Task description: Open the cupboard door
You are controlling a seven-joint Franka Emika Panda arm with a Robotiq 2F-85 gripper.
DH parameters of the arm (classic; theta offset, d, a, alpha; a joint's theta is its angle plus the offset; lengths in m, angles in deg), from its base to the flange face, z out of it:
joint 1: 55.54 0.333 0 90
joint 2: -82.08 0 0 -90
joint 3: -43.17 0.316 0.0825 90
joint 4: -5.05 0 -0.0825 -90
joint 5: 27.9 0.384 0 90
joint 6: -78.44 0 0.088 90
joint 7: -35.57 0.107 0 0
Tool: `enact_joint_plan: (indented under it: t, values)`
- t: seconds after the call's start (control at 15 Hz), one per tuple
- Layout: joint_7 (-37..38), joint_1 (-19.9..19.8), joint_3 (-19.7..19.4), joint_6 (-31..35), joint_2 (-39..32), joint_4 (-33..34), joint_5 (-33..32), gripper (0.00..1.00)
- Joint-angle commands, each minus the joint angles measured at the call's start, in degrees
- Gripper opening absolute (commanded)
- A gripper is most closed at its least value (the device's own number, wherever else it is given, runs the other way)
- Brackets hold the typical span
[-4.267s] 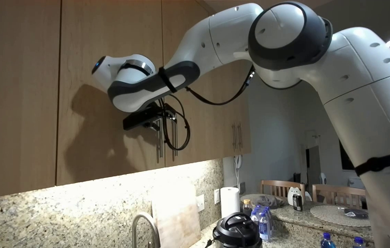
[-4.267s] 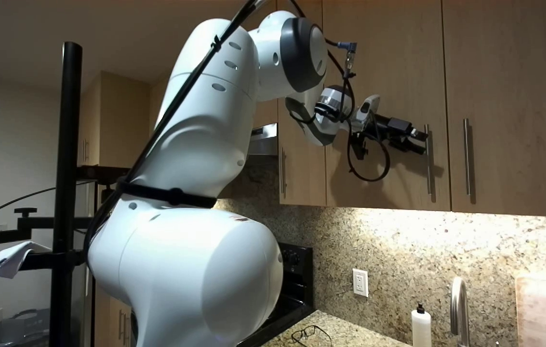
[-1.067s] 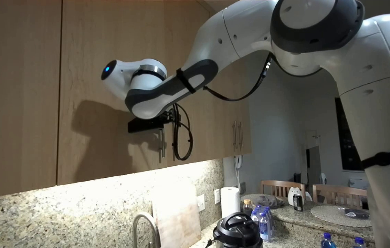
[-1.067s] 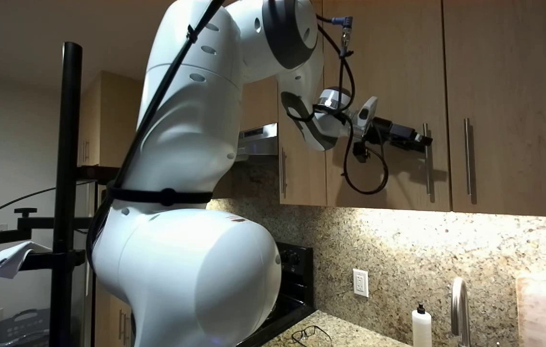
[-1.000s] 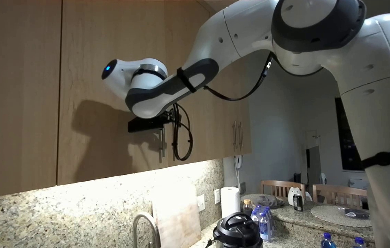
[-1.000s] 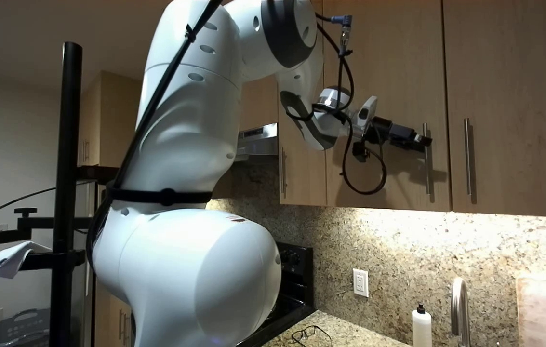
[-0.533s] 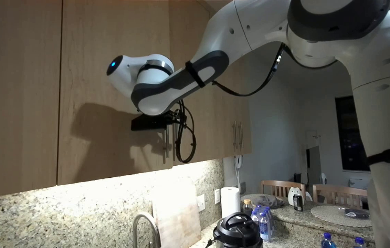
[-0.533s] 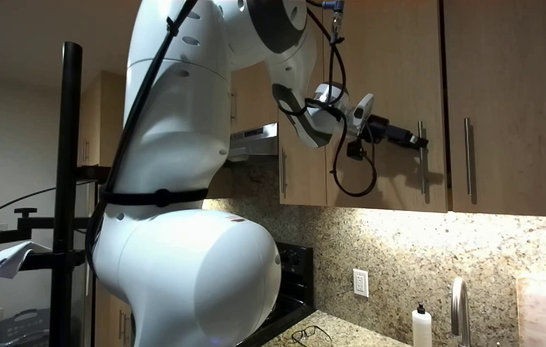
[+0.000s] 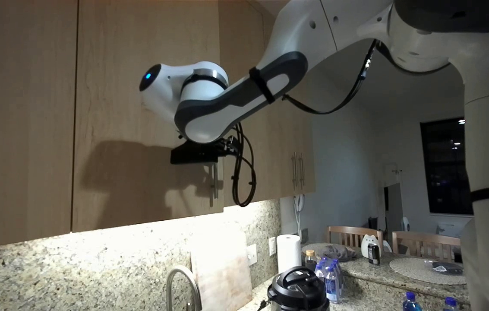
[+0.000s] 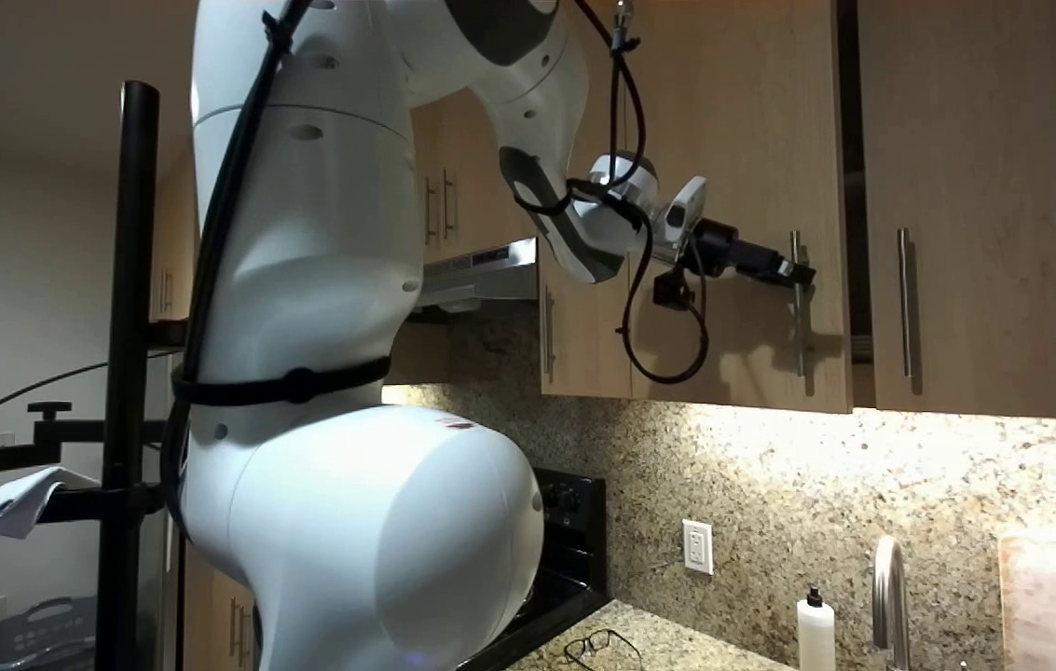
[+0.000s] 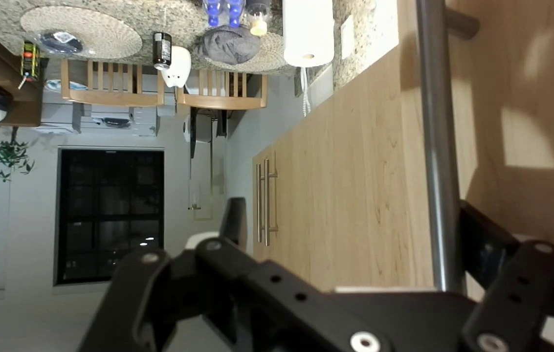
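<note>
Pincer [image 11: 350, 217] wide around handle [image 11: 438, 146], wrist view.

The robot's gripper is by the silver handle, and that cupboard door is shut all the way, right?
Not quite: the cupboard door isn't shut all the way, it's a little open. An exterior view shows a dark gap between it and the door beside it. The gripper is by the silver handle, as you said.

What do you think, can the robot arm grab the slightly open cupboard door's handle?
Likely yes: the open end effector has the handle between its fingers; nothing seems in the way.
</note>
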State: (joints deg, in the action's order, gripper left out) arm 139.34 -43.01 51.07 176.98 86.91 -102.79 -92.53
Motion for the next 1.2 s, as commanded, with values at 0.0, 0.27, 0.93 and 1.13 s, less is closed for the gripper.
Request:
enact_joint_plan:
  t: [0.0, 0.27, 0.93, 1.13]
  values:
    - [0.8, -2.5, -0.2, -4.9, 8.0, -9.3, 3.0, 1.00]
    - [1.1, -2.1, 1.1, -6.2, 9.5, -10.2, 5.0, 1.00]
    - [4.5, 0.0, 6.8, -20.8, 2.9, -0.8, 9.8, 1.00]
    - [6.9, 1.0, 8.2, -27.1, 0.5, 2.6, 11.7, 1.00]
